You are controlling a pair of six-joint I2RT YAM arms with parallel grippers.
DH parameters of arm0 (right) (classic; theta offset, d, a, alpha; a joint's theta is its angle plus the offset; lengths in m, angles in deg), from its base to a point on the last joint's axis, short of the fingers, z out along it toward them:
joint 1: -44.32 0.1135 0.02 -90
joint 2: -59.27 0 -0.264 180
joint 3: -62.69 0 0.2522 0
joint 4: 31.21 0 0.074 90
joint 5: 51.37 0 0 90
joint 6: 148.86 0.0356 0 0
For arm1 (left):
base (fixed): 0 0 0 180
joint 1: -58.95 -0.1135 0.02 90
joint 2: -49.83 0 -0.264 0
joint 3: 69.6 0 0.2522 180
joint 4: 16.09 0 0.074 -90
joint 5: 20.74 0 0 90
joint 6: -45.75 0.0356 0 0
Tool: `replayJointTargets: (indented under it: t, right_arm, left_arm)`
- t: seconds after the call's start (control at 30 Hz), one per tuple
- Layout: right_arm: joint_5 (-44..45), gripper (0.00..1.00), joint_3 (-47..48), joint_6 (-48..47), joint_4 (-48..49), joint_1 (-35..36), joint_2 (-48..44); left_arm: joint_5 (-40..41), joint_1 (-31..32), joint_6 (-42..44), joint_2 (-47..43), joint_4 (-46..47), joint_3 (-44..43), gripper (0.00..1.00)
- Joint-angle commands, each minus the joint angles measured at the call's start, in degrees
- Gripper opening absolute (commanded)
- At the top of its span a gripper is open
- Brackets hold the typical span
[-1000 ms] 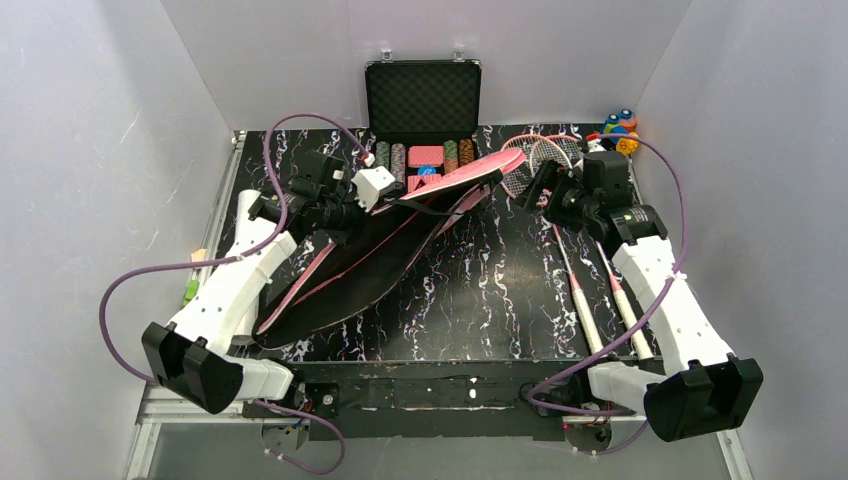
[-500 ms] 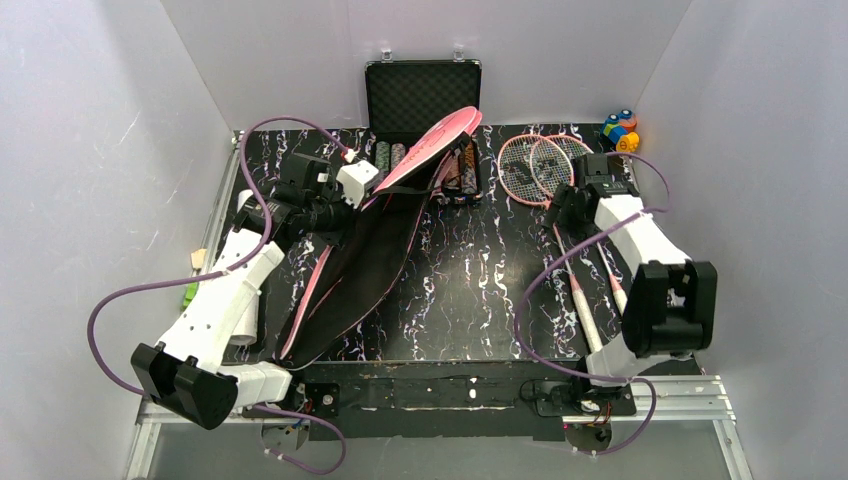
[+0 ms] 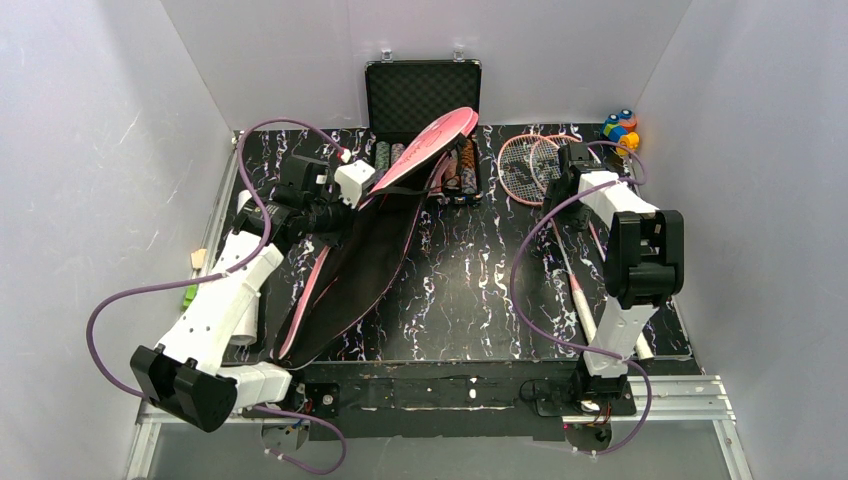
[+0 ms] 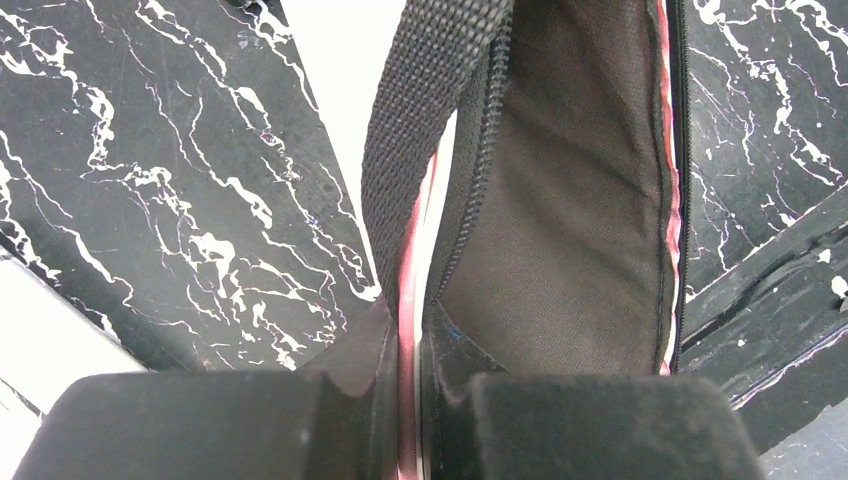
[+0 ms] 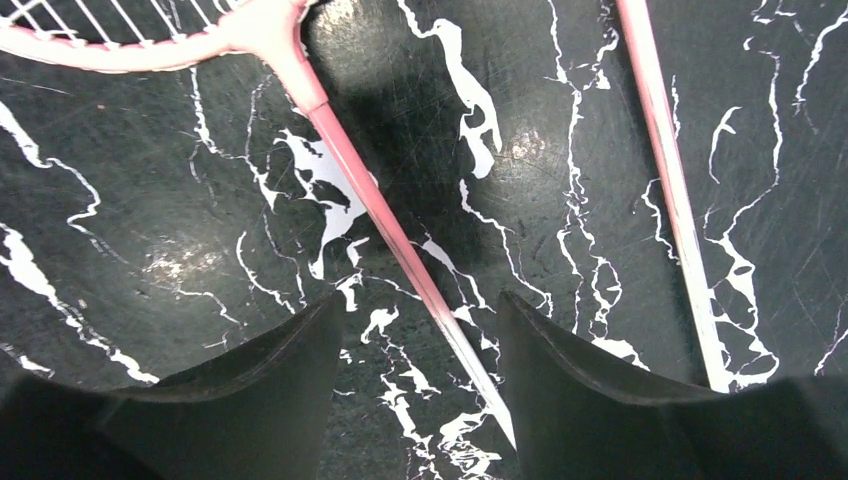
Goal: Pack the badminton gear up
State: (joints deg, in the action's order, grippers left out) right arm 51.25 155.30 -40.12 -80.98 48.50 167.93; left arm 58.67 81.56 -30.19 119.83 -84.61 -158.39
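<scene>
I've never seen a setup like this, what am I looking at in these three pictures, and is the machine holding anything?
Two robot arms are bolted to a table, each ending in a two-finger gripper. One picture looks down from above; the other two come from wrist cameras. On the table are a pink cover, two rackets, an open chip case and a toy. The left gripper is shut on the cover's edge. The right gripper is open, straddling one racket's shaft, holding nothing.
</scene>
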Motion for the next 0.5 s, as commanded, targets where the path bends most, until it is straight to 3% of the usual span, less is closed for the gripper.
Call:
replayJointTargets:
  t: [0.0, 0.47]
  right_arm:
    - [0.7, 0.62, 0.1, -1.5, 0.8, -0.1, 0.8]
    - [-6.4, 0.34, 0.3, 0.6, 1.1, 0.4, 4.0]
  left_arm:
    - [0.8, -0.4, -0.6, -3.2, 1.7, -0.1, 0.00]
    - [-0.5, -0.4, -1.3, -3.2, 1.1, 0.4, 0.00]
